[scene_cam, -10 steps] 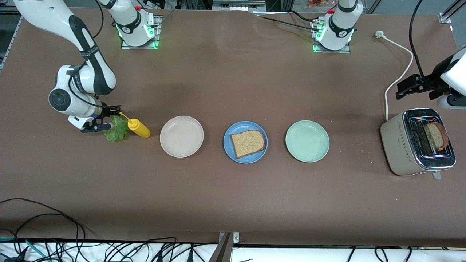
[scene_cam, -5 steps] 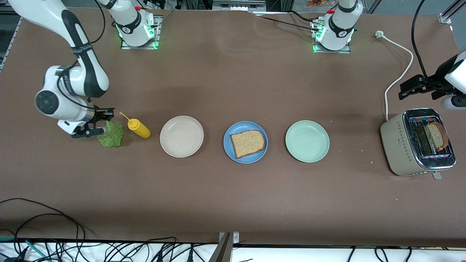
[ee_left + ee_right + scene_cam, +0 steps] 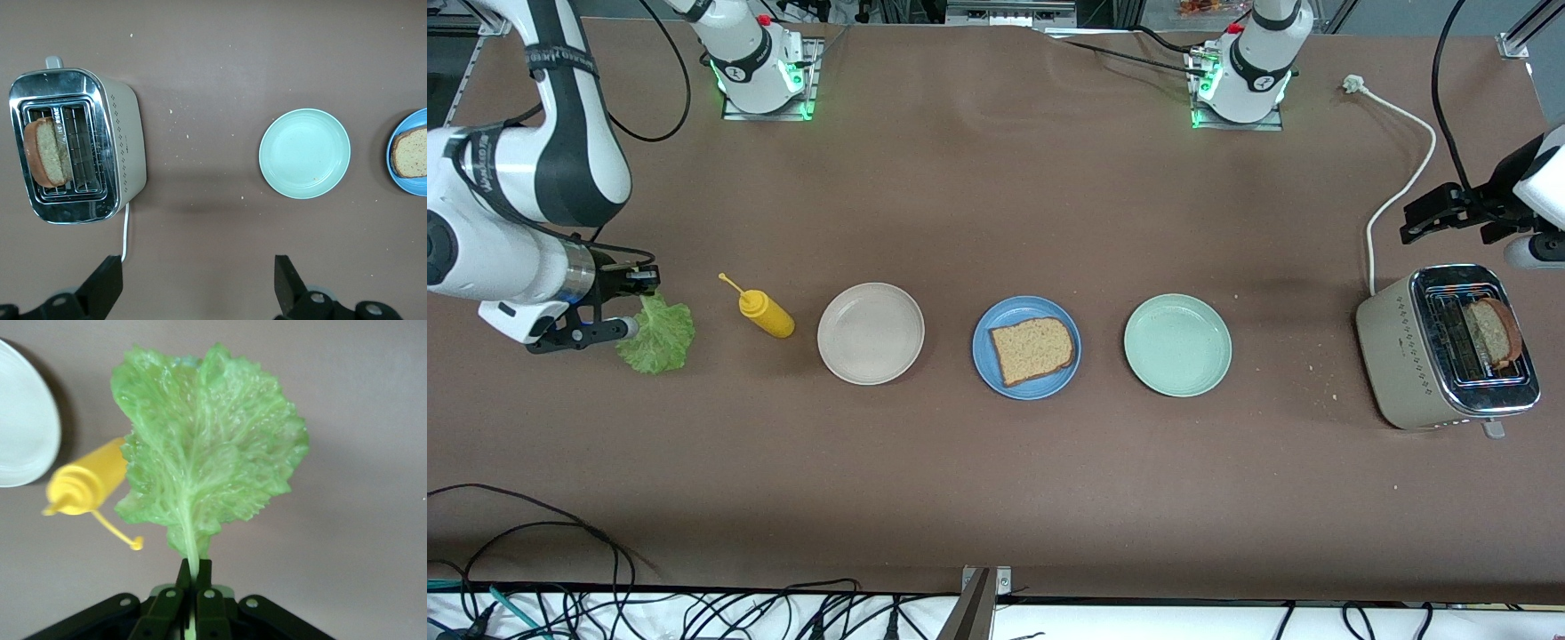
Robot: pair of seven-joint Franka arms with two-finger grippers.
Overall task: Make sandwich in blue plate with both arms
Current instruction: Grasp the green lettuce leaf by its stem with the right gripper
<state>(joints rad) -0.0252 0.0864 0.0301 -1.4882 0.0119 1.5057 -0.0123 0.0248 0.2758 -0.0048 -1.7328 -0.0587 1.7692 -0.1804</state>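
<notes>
We can read no brand or label on anything here; the lettering on the right arm's dark band is too small to make out.

The right gripper (image 3: 630, 302) is up over the table at the right arm's end, its fingers pinched tight on the stem of the lettuce leaf (image 3: 658, 334). The right wrist view shows this plainly: the two black fingers (image 3: 202, 577) meet on the pale stem and the leaf (image 3: 207, 450) fans out from them, clear of the table.

Beside the leaf, toward the middle of the table, lies a yellow squeeze bottle (image 3: 765, 313) on its side, then a cream plate (image 3: 871, 333). The blue plate (image 3: 996, 369) sits at the middle with one slice of bread (image 3: 1032, 348) lying flat on it. Next comes a mint-green plate (image 3: 1177, 345).

At the left arm's end stands a toaster (image 3: 1405, 356) with a second bread slice (image 3: 1492, 332) upright in one slot and a white cord (image 3: 1400, 191) trailing away. The left gripper (image 3: 1440, 212) hangs over the table just beside the toaster, its fingers spread wide and holding nothing.

The left wrist view looks straight down into the toaster slots (image 3: 63, 160), which the front view shows only at an angle.
</notes>
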